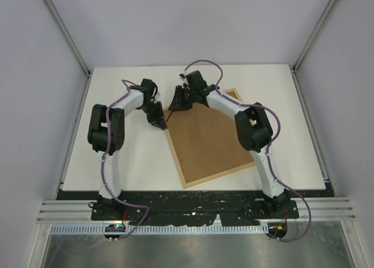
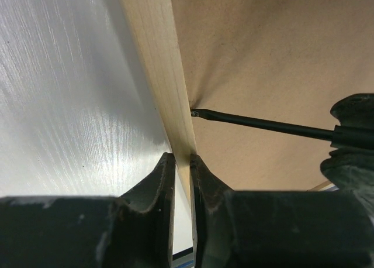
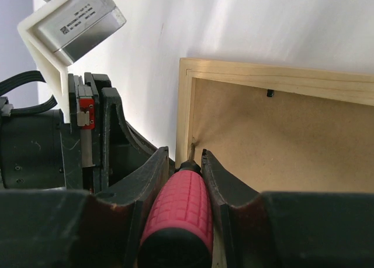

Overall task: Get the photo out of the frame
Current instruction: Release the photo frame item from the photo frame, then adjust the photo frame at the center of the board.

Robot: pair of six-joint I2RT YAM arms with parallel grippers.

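The frame lies face down on the white table, its brown fibreboard back up. The photo is hidden under that board. My left gripper is at the frame's left edge; in the left wrist view its fingers are shut on either side of the light wood strip. My right gripper is shut on the red-handled screwdriver. Its black shaft points its tip into the seam between the strip and the backing board, close to the frame's far left corner.
A small black retaining clip sits on the frame's inner edge along the far side. My left arm's wrist and camera housing are close on the left of the right gripper. The table has grey enclosure walls around it.
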